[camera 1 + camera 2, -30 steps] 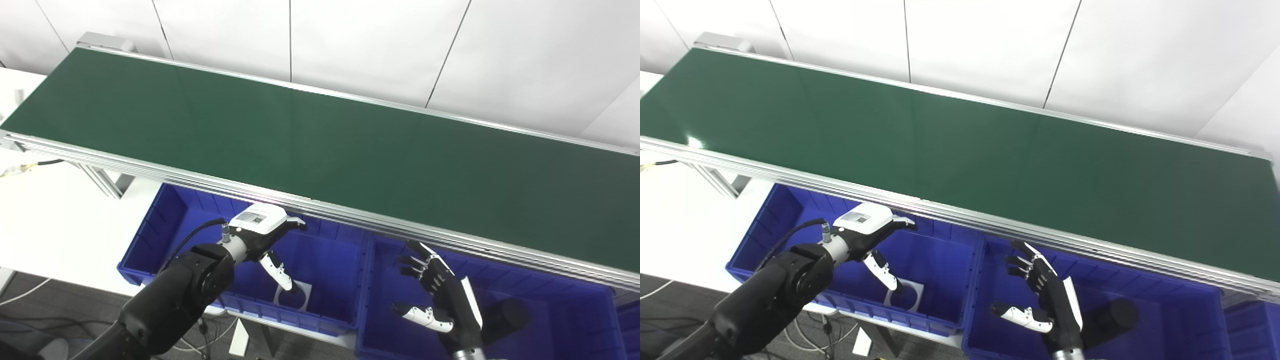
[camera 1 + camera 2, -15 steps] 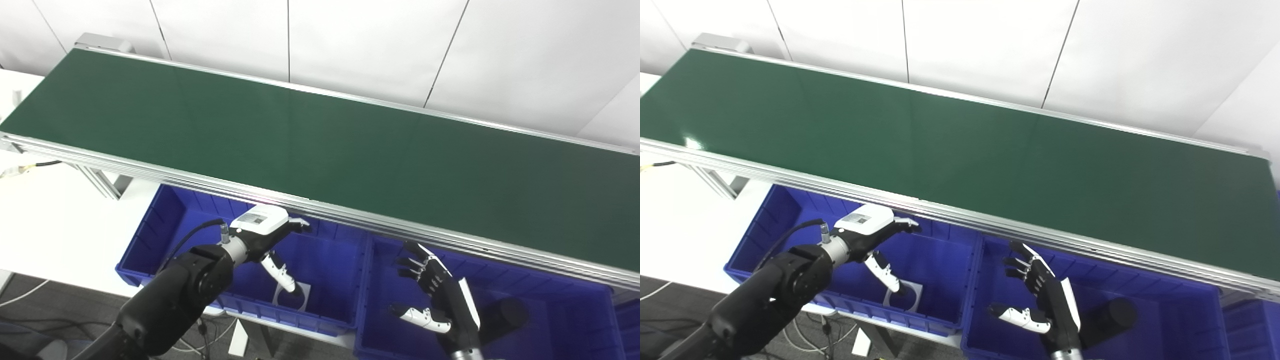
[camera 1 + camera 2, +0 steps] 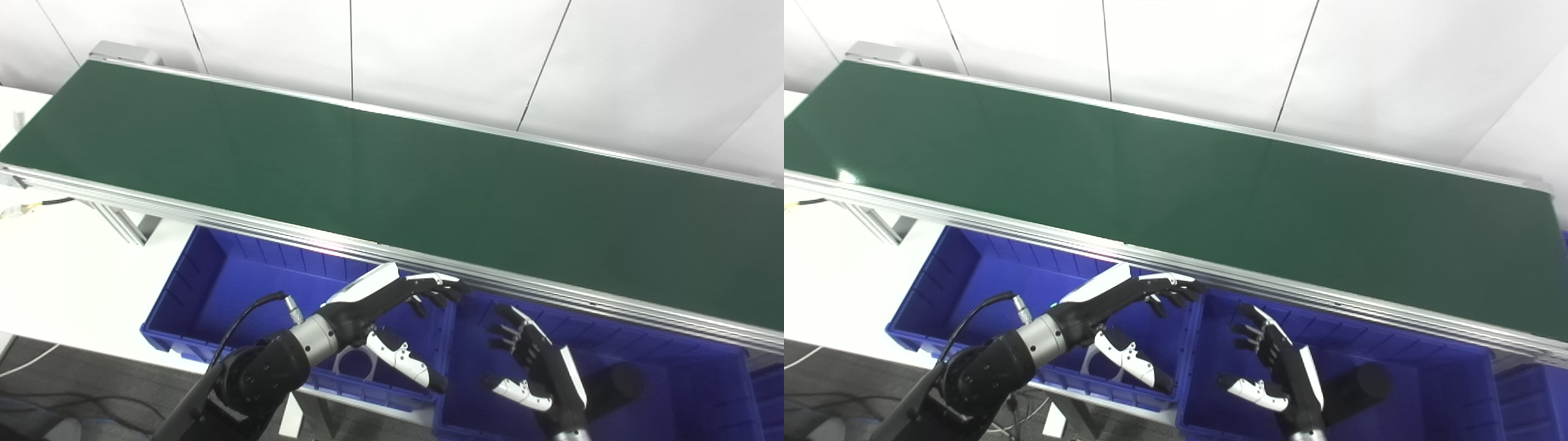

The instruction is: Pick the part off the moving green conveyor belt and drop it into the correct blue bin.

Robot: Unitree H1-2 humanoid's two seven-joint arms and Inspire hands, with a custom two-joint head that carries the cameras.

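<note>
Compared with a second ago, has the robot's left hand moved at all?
Yes. The left hand has swung rightward along the left blue bin, its fingers now over the wall shared with the right blue bin.

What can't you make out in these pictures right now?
- White part in the left bin: partly hidden by the left hand in both views.
- Black cylinder in the right bin: base hidden behind the right hand.
- Conveyor belt: right end cut off in the left eye view.

wall (image 3: 465,55): white panels, thin dark seams | table (image 3: 55,269): white | floor (image 3: 92,386): grey, cables
</note>
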